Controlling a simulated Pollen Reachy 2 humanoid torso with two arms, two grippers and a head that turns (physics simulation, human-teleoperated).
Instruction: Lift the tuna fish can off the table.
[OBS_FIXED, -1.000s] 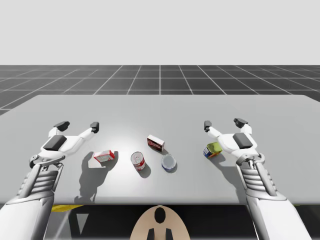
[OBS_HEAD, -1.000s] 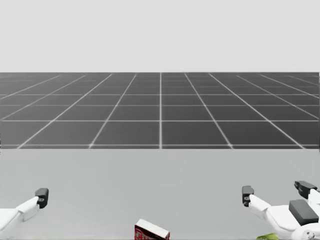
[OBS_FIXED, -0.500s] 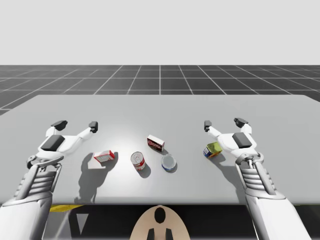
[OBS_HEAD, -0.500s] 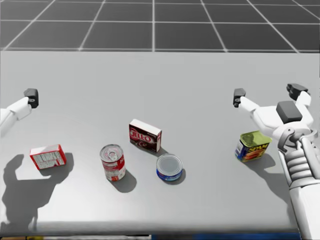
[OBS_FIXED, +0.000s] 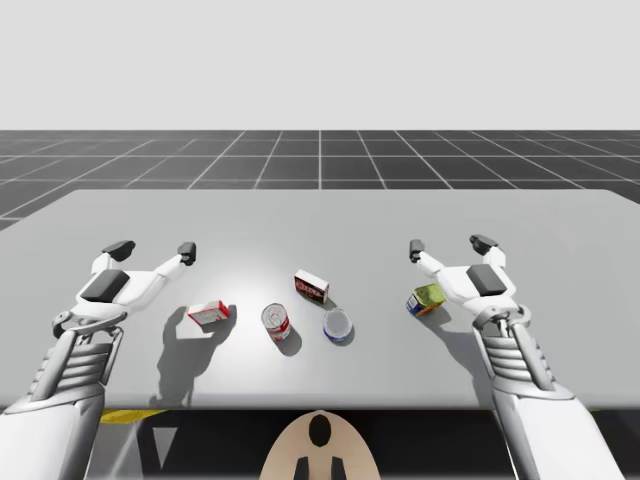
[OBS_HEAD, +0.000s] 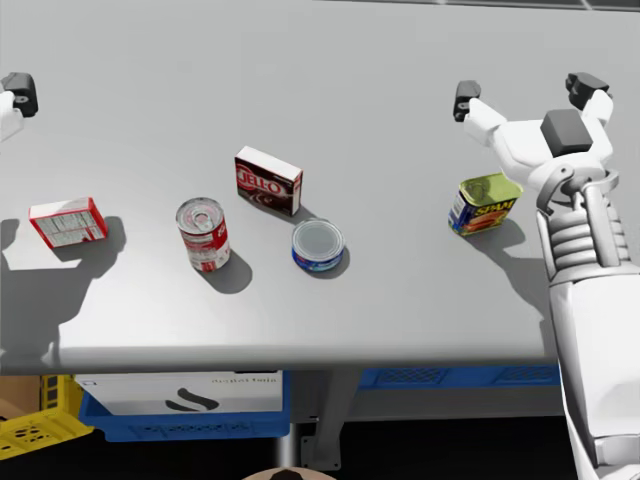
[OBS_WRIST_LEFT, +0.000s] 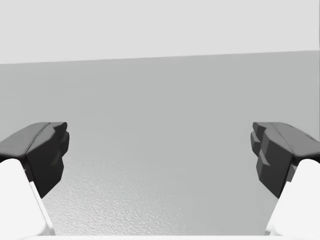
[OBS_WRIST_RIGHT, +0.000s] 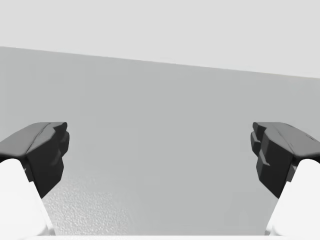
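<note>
Jaws: my left gripper and my right gripper both stand spread wide, pinching nothing (each wrist view has bare table ahead of the fingers).
Table: grey; it bears the tuna fish can and four other packages.
Dark red box: just beside the tuna fish can, behind it and to its left.
Red-and-white box: well apart from the tuna fish can, far out to its left.
Tall red-and-white can: upright, near the tuna fish can on its left.
Blue tin: yellow-green top, well to the tuna fish can's right, close under my right gripper.
Tuna fish can: short, blue, silver lid, flat on the table; well apart from both grippers, nearer the right one.
Progress: nothing done yet, I judge; the reach, the closing and the lift all remain.
Writing: every package carries printed labels (I tell them by colour and shape, not by name).
</note>
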